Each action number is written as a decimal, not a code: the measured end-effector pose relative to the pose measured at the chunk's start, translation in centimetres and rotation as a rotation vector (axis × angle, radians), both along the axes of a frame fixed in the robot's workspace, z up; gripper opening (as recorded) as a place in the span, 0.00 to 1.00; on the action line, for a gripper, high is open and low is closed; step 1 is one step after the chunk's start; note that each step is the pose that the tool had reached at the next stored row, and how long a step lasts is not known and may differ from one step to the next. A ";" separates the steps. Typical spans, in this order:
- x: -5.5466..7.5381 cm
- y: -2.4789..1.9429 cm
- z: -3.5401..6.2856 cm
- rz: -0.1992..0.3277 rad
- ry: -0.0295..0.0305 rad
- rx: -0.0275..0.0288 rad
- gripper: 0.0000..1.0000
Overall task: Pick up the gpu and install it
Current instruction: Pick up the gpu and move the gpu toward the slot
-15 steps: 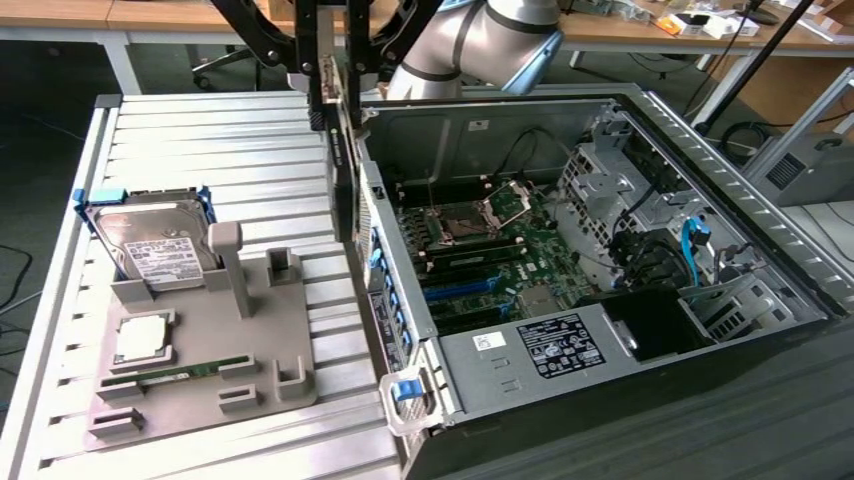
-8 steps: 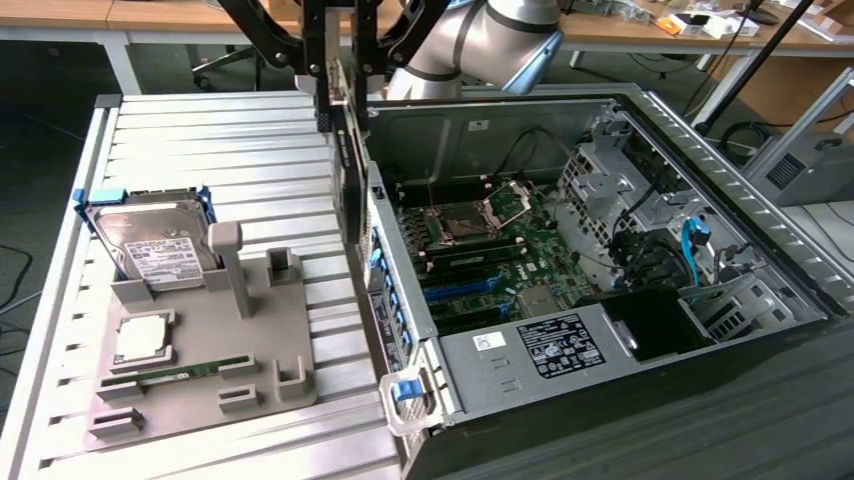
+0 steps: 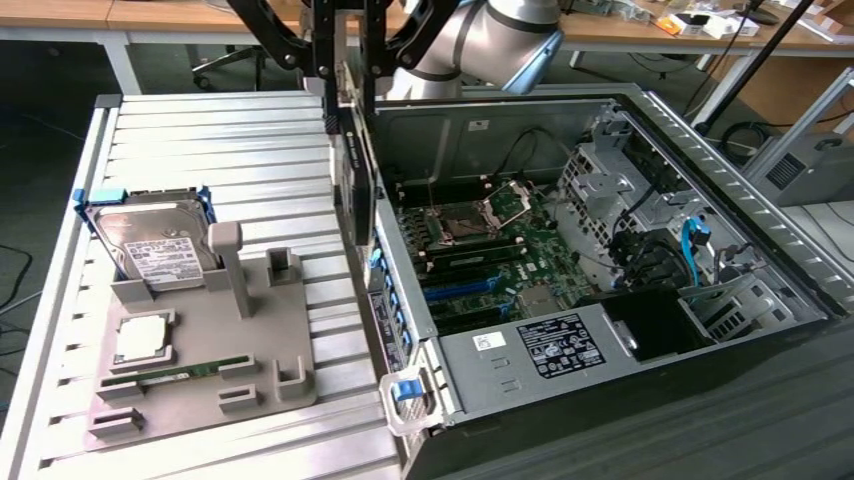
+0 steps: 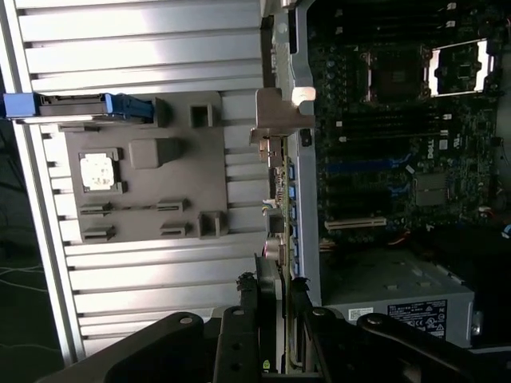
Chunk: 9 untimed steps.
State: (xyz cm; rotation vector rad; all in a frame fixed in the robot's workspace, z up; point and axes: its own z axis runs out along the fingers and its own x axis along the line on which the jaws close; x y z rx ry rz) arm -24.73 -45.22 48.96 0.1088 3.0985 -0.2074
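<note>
Gpu [image 3: 351, 175] gripped in pincer [image 3: 344, 100], long axis roughly horizontal (bracket end [image 4: 284, 112] away from the exterior camera).

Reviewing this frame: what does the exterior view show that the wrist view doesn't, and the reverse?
Exterior view adds: the arm's grey joint above the case, and the hard drive's white label face-on.
Wrist view adds: the gpu seen edge-on along its length, its silvery bracket at the far end, black fingers on either side.
Both: the gripper shut on the gpu at the open computer case wall, not seated in a slot; the motherboard; the grey fixture plate with the processor.
</note>
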 end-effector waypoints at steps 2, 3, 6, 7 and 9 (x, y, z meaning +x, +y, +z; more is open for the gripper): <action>0.1 0.00 -0.01 0.000 0.0000 -0.0023 0.27; 0.1 0.00 -0.01 0.000 0.0001 -0.0035 0.27; 0.3 0.00 -0.03 0.000 0.0000 -0.0067 0.27; 0.3 0.00 -0.04 0.000 0.0000 -0.0078 0.27; 0.5 0.00 -0.05 0.000 0.0001 -0.0113 0.27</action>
